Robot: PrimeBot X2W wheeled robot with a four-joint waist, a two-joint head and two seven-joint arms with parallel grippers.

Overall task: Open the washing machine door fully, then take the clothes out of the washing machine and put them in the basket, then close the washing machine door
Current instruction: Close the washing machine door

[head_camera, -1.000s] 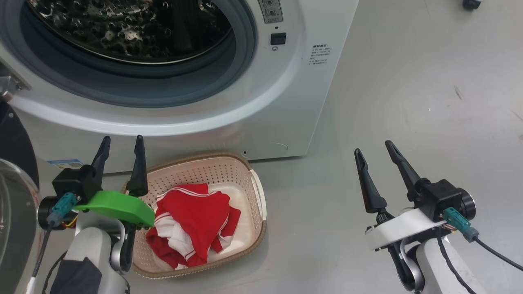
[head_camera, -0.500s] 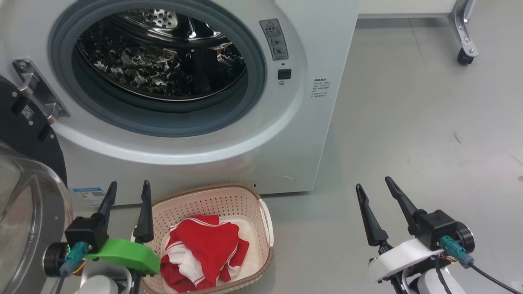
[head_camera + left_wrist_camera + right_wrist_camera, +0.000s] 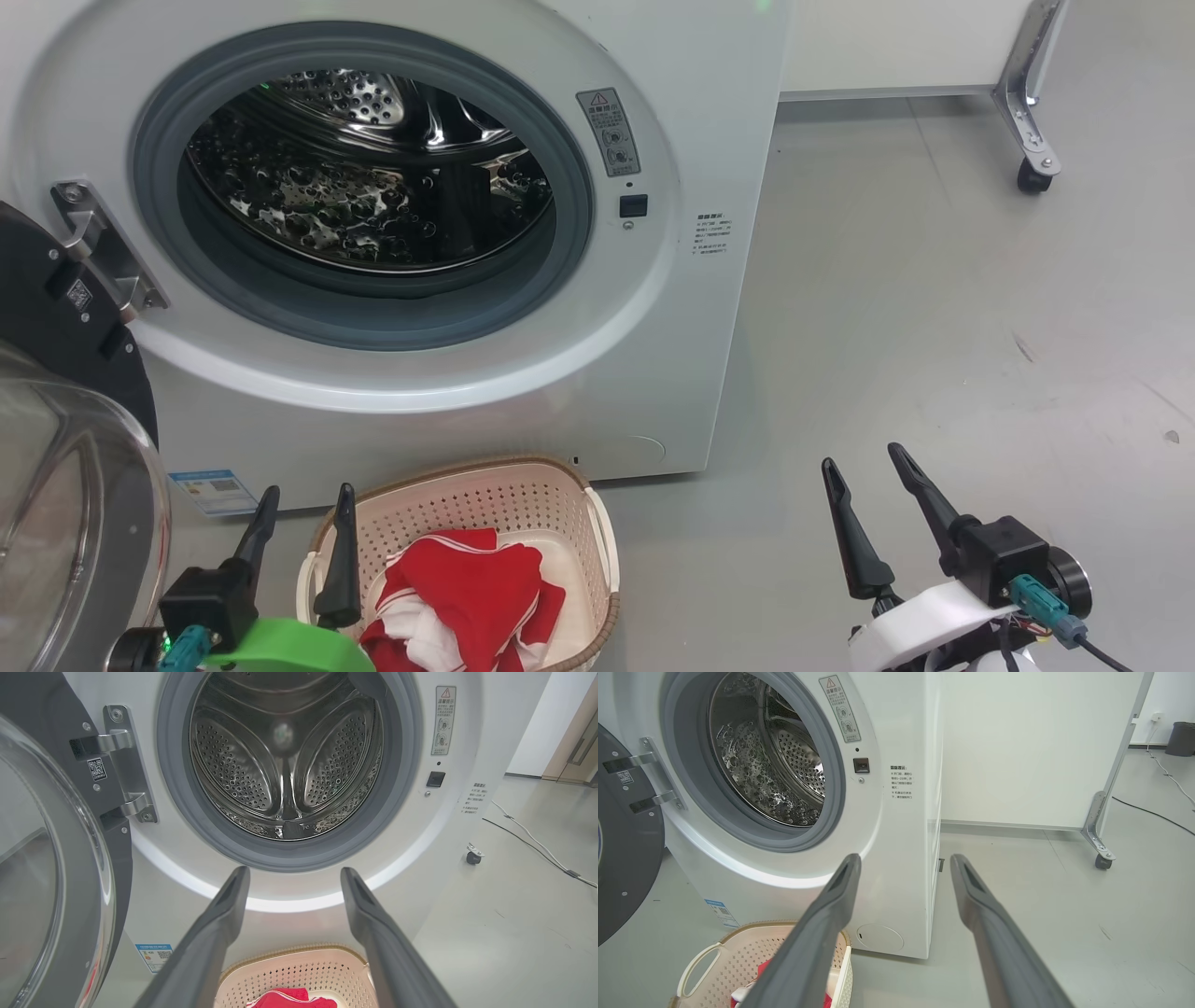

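The white washing machine (image 3: 691, 112) stands with its steel drum (image 3: 364, 187) bare. Its door (image 3: 56, 439), black-rimmed with a clear glass bowl, hangs wide open at the left on a metal hinge (image 3: 103, 247). On the floor before the machine sits the cream basket (image 3: 485, 523) holding the red clothes (image 3: 467, 597) with white stripes. My left gripper (image 3: 306, 493) is open just left of the basket, nothing between its fingers. My right gripper (image 3: 864, 457) is open over bare floor to the right. The drum (image 3: 285, 760) and door (image 3: 51, 882) also appear in the left wrist view.
Grey floor (image 3: 934, 327) stretches to the right of the machine. A white panel on a metal foot with a caster (image 3: 1030, 173) stands at the back right. A cable (image 3: 1153, 812) runs along the floor near a dark bin (image 3: 1181, 737).
The head camera has tilted up, so more of the drum and back wall shows and both grippers sit lower in the picture. Both grippers stay open; the clothes stay in the basket.
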